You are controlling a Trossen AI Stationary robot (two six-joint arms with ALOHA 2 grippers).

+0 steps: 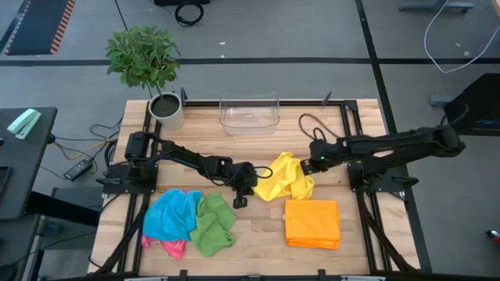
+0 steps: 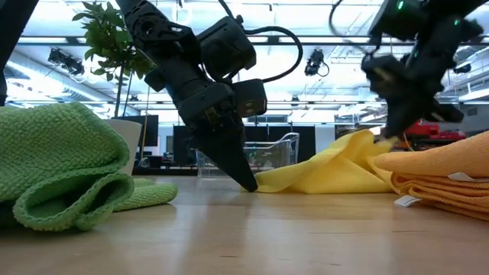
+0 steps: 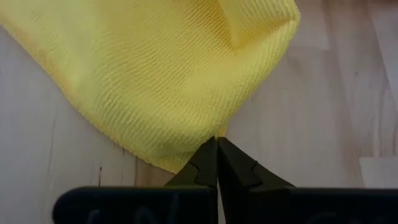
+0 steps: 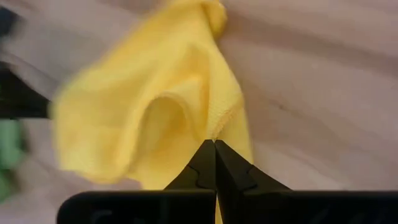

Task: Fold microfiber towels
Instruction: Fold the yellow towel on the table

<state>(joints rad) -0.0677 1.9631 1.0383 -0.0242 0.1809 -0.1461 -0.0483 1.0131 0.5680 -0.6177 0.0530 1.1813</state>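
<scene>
At frame centre, the crumpled yellow towel (image 1: 286, 178) stretches left to right between two closed pincers: the left gripper (image 1: 258, 180) pinches its left edge, the right gripper (image 1: 311, 165) its upper right. A clear bin (image 1: 249, 112) at upper centre holds nothing. Folded orange towels (image 1: 312, 222) lie lower right.

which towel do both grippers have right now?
The yellow towel, mid-table: left gripper and right gripper each pinch an edge. Orange stack and green towel lie untouched.
</scene>
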